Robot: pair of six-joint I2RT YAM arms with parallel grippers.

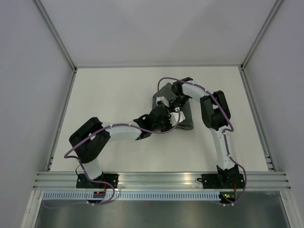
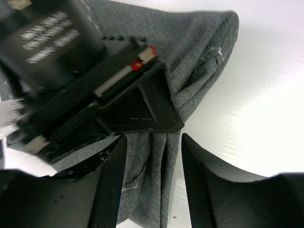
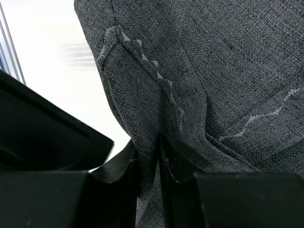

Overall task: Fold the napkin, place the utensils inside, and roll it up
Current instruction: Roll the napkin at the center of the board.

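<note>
The napkin (image 1: 186,119) is seen right of centre in the overhead view, on the white bench (image 1: 109,95); it is bunched and largely covered by the two arms that meet above it; one grey strip shows at its lower right and another at its upper left. The right gripper (image 1: 175,105) is lowered onto the cloth from the upper right; the left gripper (image 1: 164,119) is set just below and to the left of it; whether the two touch cannot be told.

In the right wrist view a raised fold of the napkin is pinched between the right gripper's fingers (image 3: 228,199) at the bottom centre of the frame; the jaws are pressed together on it with only the cloth between them; above the pinch the fabric fills the upper right of the frame, and a pale wavy stitched line is seen along its hem; bare bench shows at the upper left.

In the left wrist view the left gripper's jaws are spread; its two fingers (image 2: 111,185) rise from the bottom edge with a folded band of the napkin lying between them; a sliver of white bench is visible between the cloth and the finger on the right, so nothing is clamped there. The black body of the right gripper fills the upper left of that frame, just above the fingers; the napkin extends to the upper right, where a rounded corner rests on the bench.
</note>
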